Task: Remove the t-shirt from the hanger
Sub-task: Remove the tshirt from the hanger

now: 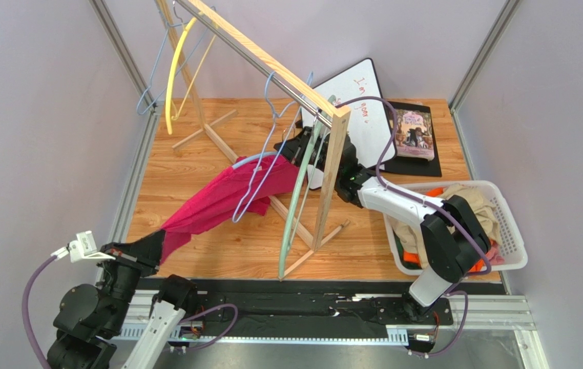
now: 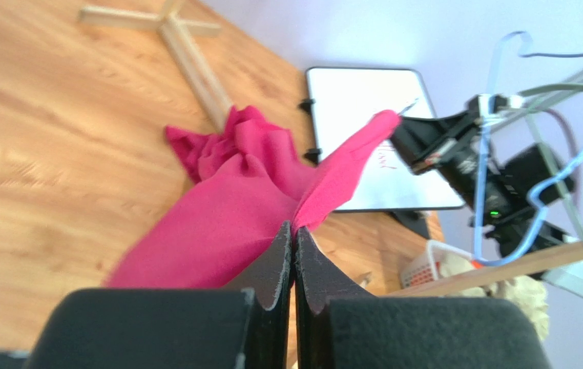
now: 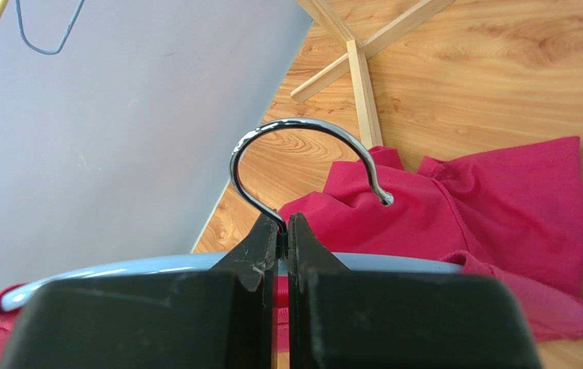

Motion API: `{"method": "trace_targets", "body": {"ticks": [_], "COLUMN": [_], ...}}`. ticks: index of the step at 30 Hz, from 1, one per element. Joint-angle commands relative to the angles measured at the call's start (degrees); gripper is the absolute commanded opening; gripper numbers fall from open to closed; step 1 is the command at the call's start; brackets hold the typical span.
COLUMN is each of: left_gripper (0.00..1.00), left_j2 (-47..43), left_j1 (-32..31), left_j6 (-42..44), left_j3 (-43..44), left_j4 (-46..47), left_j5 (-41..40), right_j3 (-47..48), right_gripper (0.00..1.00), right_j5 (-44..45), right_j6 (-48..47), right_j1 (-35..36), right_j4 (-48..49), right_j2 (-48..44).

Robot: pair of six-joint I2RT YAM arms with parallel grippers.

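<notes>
From above, my left end effector [image 1: 151, 247] is clamped on one end of the red t-shirt [image 1: 214, 201]. The shirt runs as a taut band up to the pale blue hanger [image 1: 254, 159], which my right end effector [image 1: 300, 150] grips beside the wooden rack [image 1: 333, 165].

In the left wrist view my fingertips [image 2: 283, 250] are pressed together on a fold of cloth. It looks light, soft and limp, so I judge a bunched fold the surest hold (a single layer might slip out).

In the right wrist view my jaws are closed at the base of the metal hook [image 3: 302, 131]. The shirt's other end is draped over the hanger's bar, above the desk [image 3: 502, 69]. The bar looks stiff and smooth, so the cloth should slide off.
</notes>
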Motion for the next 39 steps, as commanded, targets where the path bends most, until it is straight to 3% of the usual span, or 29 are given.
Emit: {"method": "trace_targets", "body": {"ticks": [1,6,9,11,12,14,15,18,20,27,33,39], "left_gripper": [0.00,0.00,0.00,0.00,0.04,0.24,0.48,0.92,1.00,0.99,0.96,0.82], "left_j2": [-4.00,-5.59,-6.21,-4.28,-1.75,3.00,5.46,14.69,19.80,31.14,27.65,26.49], "left_j1": [0.01,0.01,0.01,0.01,0.01,0.01,0.01,0.01,0.01,0.01,0.01,0.01], "left_j6": [-1.63,-4.35,-2.17,3.45,7.30,9.79,10.49,14.62,17.35,22.10,20.88,17.27], "left_j3": [1.87,3.28,1.71,0.47,-1.01,-2.26,-2.26,-0.95,-0.42,2.14,-3.04,-7.44], "left_j4": [-8.35,-14.33,-12.06,-5.68,-2.85,3.91,4.99,8.95,10.88,11.68,13.17,11.42], "left_j5": [-7.08,-9.89,-8.59,0.09,8.31,14.87,17.94,26.48,27.99,27.01,34.66,31.25], "right_j3": [2.76,3.46,2.32,2.40,2.58,2.76,2.84,3.11,2.76,2.23,3.81,4.69], "right_gripper": [0.00,0.00,0.00,0.00,0.00,0.00,0.00,0.00,0.00,0.00,0.00,0.00], "right_j5": [9.44,8.92,8.04,4.36,2.43,0.84,-0.21,-2.24,-2.51,-5.76,-6.29,-7.34], "right_j6": [5.02,10.57,10.93,6.91,5.41,1.46,0.39,-3.47,-4.97,-5.25,-3.84,-1.55], "right_j1": [-1.02,-1.89,-2.25,-2.25,-2.16,-2.07,-1.99,-1.81,-1.46,-1.37,-1.46,-1.55], "right_j4": [-3.11,-3.99,-1.62,0.22,0.49,0.23,-0.21,-2.31,-3.02,-1.00,-0.74,0.58], "right_j2": [-0.75,0.22,-0.22,-0.66,-0.83,-1.53,-1.80,-2.94,-3.90,-3.56,-2.24,-1.01]}}
